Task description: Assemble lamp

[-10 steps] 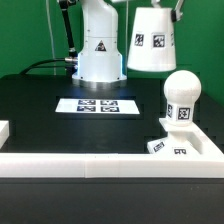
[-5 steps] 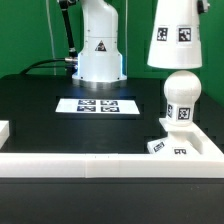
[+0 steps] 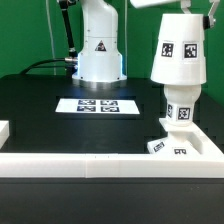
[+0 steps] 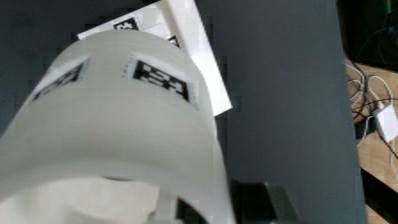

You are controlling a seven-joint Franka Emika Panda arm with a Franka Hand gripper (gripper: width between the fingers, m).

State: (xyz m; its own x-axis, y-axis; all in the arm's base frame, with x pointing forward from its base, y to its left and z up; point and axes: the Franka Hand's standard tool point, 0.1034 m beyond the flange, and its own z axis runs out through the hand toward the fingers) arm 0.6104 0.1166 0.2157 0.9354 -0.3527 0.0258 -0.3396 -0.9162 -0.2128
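Item one, the gripper (image 3: 178,5): we find it at the top edge of the exterior view, on that view's right, mostly cut off by the frame. Its fingers are closed on the shade's top; the exterior view shows them, but in the wrist view the shade fills the foreground and hides them. The narrow top of the shade meets the gripper at the frame edge.

Item two, the shade (image 3: 179,48): a white truncated cone carrying black-and-white tags, hanging upright directly below the gripper, wide end down. In the wrist view the shade (image 4: 125,130) shows as a large pale curved wall with two tags on it.

Item three, the bulb (image 3: 181,104): white, with a tag on its front, standing on the base. Its upper part is covered by the shade's lower rim; only the lower portion shows beneath.

Item four, the base (image 3: 172,146): flat, white, tagged, lying at the near right of the black table (image 3: 40,110).

Item five, the marker board (image 3: 98,105): flat on the table, left of the lamp parts and well apart from them.
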